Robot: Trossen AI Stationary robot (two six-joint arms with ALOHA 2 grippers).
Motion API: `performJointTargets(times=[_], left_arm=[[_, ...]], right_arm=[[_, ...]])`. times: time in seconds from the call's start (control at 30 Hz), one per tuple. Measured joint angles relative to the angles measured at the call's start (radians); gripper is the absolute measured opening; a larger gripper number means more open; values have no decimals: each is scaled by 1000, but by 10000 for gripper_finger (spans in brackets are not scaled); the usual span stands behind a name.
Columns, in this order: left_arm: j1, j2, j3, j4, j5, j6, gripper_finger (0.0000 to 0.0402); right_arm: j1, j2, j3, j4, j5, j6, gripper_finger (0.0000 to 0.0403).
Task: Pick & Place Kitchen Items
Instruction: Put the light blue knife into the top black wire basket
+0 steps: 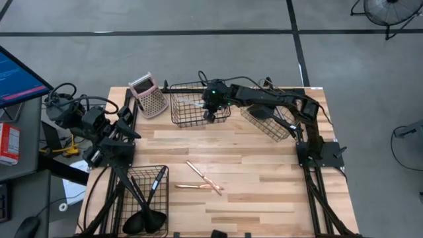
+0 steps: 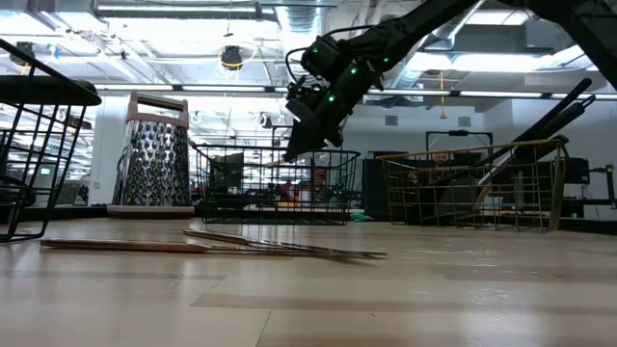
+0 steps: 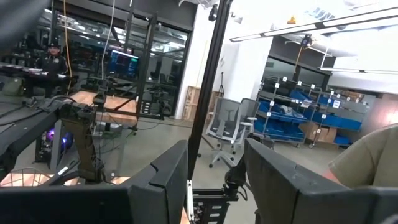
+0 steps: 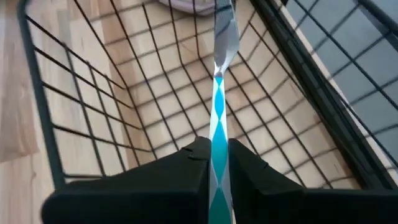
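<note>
My right gripper [image 1: 210, 111] reaches from the table's right over the black wire basket [image 1: 174, 112] at the far middle. It is shut on a slim twisted silver-teal piece [image 4: 218, 118] that runs ahead of the fingers down into the basket. Two slim copper-coloured pieces [image 1: 201, 180] lie flat and crossed on the wooden table at the near middle; they also show in the low view [image 2: 280, 249]. My left gripper [image 3: 214, 180] waits at the table's left edge [image 1: 131, 132], open and empty, pointing out into the room. My right gripper pinches the silver-teal piece between its two fingers [image 4: 186, 168] on the teal stretch [image 4: 217, 146]. The fingers slant down from above the basket and lie along the piece. Its silver far end [image 4: 224, 25] reaches toward the basket's left wall; whether it touches the wire I cannot tell.
A black wire basket [image 1: 142, 173] at the near left holds several black long-handled utensils [image 1: 147, 215]. A copper wire basket [image 1: 268, 124] with dark utensils stands at the far right. A box grater [image 1: 149, 96] stands at the far left. Bare wood lies around the copper pieces.
</note>
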Motion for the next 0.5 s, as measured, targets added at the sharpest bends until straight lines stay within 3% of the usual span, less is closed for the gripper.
performJointTargets(times=[0.5], left_arm=[[0,0,0,-1,0,0,140]], right_arm=[[-4,33,2,-37,90,-12,21]])
